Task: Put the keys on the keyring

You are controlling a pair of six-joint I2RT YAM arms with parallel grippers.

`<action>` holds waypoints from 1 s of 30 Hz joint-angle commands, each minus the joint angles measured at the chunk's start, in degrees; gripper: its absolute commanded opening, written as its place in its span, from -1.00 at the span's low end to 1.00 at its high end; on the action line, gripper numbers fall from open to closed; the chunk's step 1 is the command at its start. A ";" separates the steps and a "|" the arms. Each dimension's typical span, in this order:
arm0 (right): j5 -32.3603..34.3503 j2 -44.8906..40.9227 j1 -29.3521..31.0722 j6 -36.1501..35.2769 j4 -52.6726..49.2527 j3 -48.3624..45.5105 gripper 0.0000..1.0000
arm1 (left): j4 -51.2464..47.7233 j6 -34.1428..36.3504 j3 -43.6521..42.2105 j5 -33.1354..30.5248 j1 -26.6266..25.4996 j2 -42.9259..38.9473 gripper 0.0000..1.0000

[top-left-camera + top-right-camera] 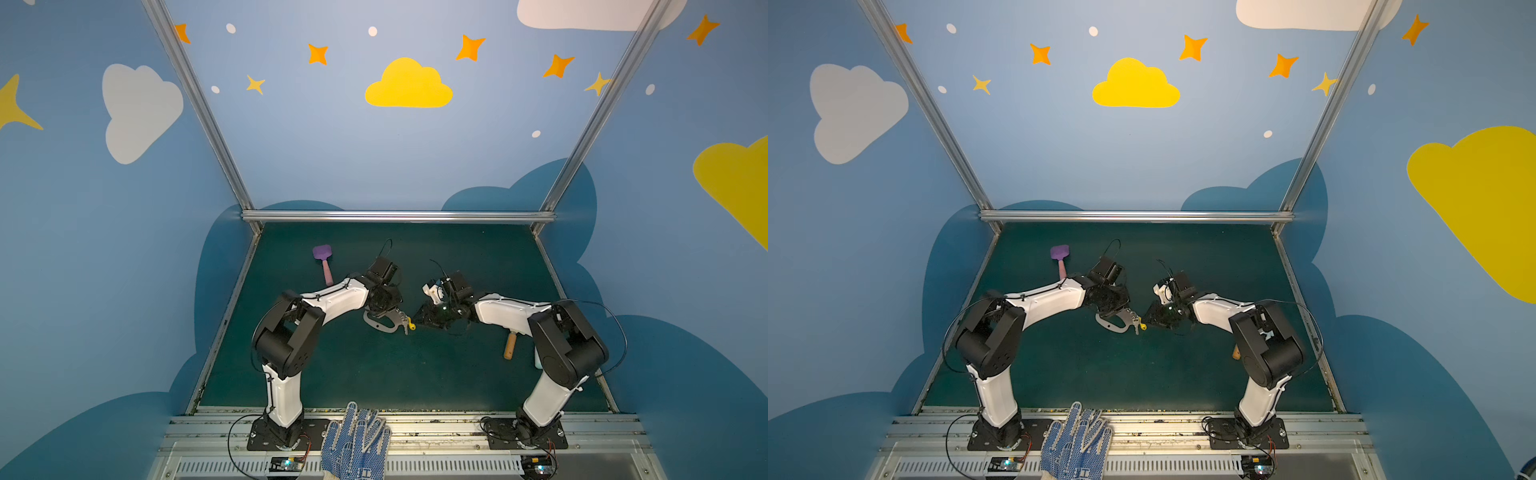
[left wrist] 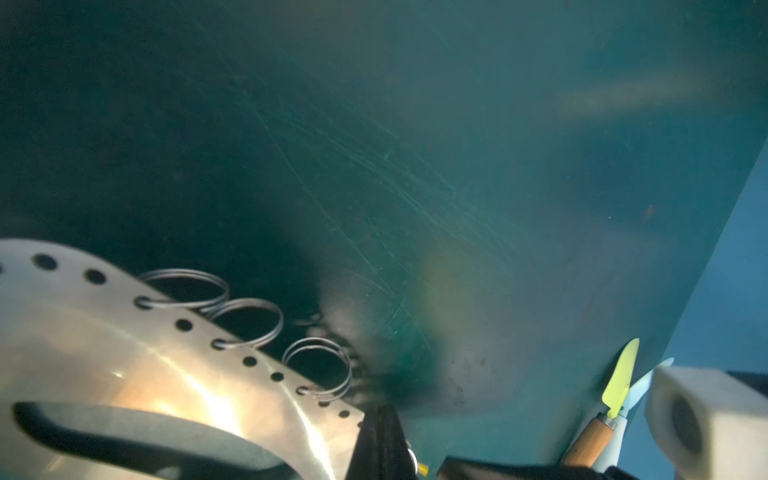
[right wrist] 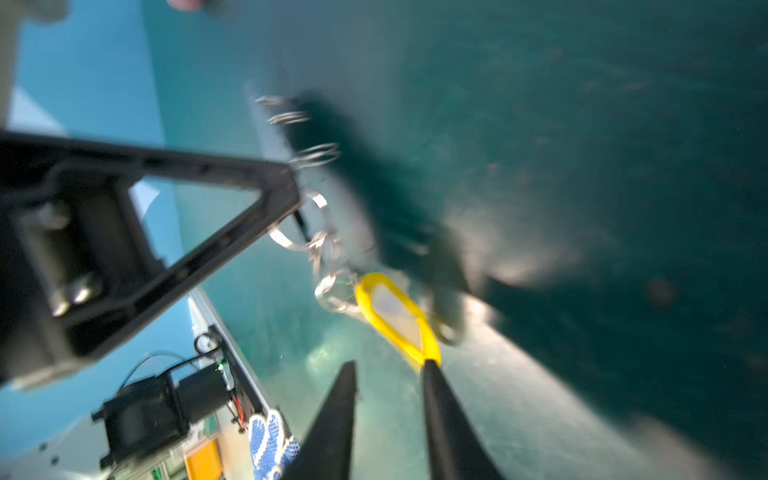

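- The keyring (image 2: 124,353) is held clamped in the left gripper (image 2: 380,440), over the desk (image 1: 374,374).
- The keys (image 1: 406,325) are seen at its edge.
- The right gripper (image 3: 390,374) is parted, one tip touching the yellow tag (image 3: 395,316).

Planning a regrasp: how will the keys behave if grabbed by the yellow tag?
The keys are separate pieces loosely linked, so they'd likely flop and swing, not move as one. The yellow tag looks smooth and thin; it may pivot or slip in the right gripper.

Both top views overlook the whole table (image 1: 374,374); both wrist cameras, close, share the keyring (image 2: 104,353)
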 commanded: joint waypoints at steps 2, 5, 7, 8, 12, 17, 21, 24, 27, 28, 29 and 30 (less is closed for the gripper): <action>5.76 0.06 -0.06 -3.35 -8.45 2.19 -0.39 | -1.41 0.64 0.81 -0.69 -0.03 1.22 -0.92; 6.54 -3.64 0.13 -2.71 -7.31 1.17 -0.53 | -1.67 0.60 1.18 -0.66 -0.08 1.55 -0.92; 6.10 -6.57 0.48 -1.60 -5.44 -0.01 -0.65 | -1.55 0.38 1.18 -0.53 -0.04 1.57 -0.92; 5.05 -8.04 0.78 -0.49 -3.58 -0.90 -0.67 | -1.60 0.26 1.18 -0.57 -0.12 1.57 -0.92; -0.46 -10.59 2.86 6.61 8.45 -5.49 -0.58 | -2.03 0.13 1.46 -0.93 -0.12 1.26 -0.92; -2.68 -6.78 6.22 11.55 17.76 -6.65 -0.54 | -2.51 -0.45 1.98 -1.53 -0.08 1.31 -0.92; -1.98 -2.77 6.95 15.30 23.32 -7.06 -0.51 | -2.56 -2.21 1.97 -1.50 0.28 1.40 -0.92; -1.19 -0.30 7.18 17.87 25.93 -6.83 -0.49 | -2.47 -4.23 1.63 -3.42 0.75 1.46 -0.92; 1.03 0.88 7.55 19.91 27.32 -6.63 -0.47 | -2.98 -5.52 1.62 -3.98 0.95 1.70 -0.92; 1.62 1.17 7.63 20.55 27.57 -6.45 -0.46 | -3.09 -5.73 1.65 -4.05 1.08 1.75 -0.92; 2.16 1.40 7.71 21.09 27.97 -6.29 -0.45 | -3.15 -5.92 1.67 -4.16 1.18 1.75 -0.92; 2.67 1.52 7.80 21.68 27.95 -6.13 -0.44 | -3.28 -6.18 1.62 -4.36 1.24 1.66 -0.92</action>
